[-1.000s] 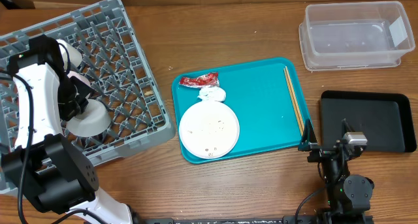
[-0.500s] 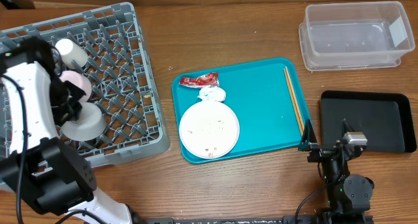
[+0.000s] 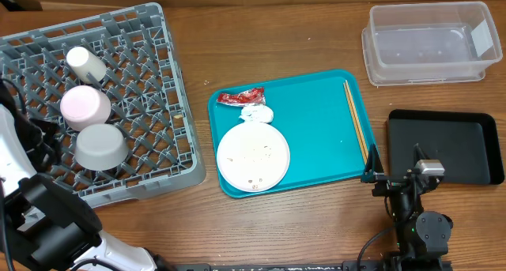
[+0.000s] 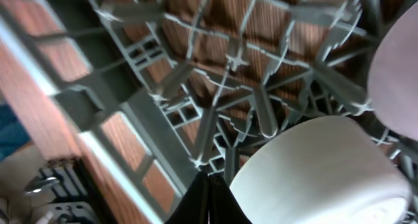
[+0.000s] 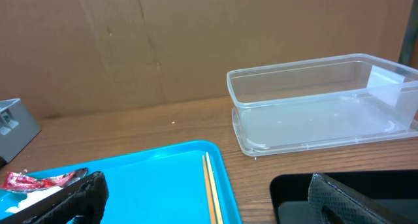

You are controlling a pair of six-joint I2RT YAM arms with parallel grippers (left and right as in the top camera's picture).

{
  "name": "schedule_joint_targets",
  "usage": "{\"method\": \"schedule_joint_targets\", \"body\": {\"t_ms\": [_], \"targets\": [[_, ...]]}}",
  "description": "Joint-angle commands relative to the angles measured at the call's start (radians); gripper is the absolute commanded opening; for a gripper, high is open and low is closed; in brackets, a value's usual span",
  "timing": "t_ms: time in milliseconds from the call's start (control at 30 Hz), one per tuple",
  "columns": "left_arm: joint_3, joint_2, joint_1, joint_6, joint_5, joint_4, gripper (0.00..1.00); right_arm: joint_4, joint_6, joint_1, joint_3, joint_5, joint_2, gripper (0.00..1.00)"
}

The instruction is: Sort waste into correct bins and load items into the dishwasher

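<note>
The grey dish rack (image 3: 170,89) at the left holds a small white cup (image 3: 85,63), a small pink bowl (image 3: 84,105) and a grey bowl (image 3: 100,147), the bowls upside down. My left gripper (image 3: 38,143) is shut and empty, just left of the grey bowl (image 4: 320,172), with its fingertips (image 4: 210,199) over the lattice (image 4: 222,87). On the teal tray (image 3: 316,144) lie the red wrapper (image 3: 241,97), the white tissue (image 3: 256,112), the large white plate (image 3: 253,156) with crumbs, and the chopsticks (image 3: 356,122). My right gripper (image 3: 393,176) is open and empty.
The clear tub (image 3: 431,42) stands at the back right and the black tray (image 3: 451,144) is right of the teal tray. The right wrist view shows the chopsticks (image 5: 209,178), the wrapper (image 5: 36,179), the tub (image 5: 320,103) and the black tray (image 5: 294,191).
My left arm has drawn back from the grey bowl to the rack's left edge, leaving the bowl in the rack. The rack turned slightly. The right arm has not moved.
</note>
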Motion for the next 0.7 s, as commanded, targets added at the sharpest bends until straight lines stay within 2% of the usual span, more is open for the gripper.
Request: {"method": "schedule_joint_targets", "body": {"t_ms": [0,133,300,667], "targets": [[-0.067,-0.006,-0.013,-0.023,0.039,0.038,0.04,0.006,0.004,-0.003,-0.010,-0.002,-0.008,1.00],[-0.100,-0.006,-0.018,0.006,0.061,0.096,0.04,0.006,0.004,-0.003,-0.010,-0.002,-0.008,1.00],[-0.101,-0.006,-0.019,0.101,0.151,0.133,0.04,0.006,0.004,-0.003,-0.010,-0.002,-0.008,1.00],[-0.192,-0.006,-0.022,0.100,0.140,0.221,0.06,0.006,0.004,-0.003,-0.010,-0.002,-0.008,1.00]]}}
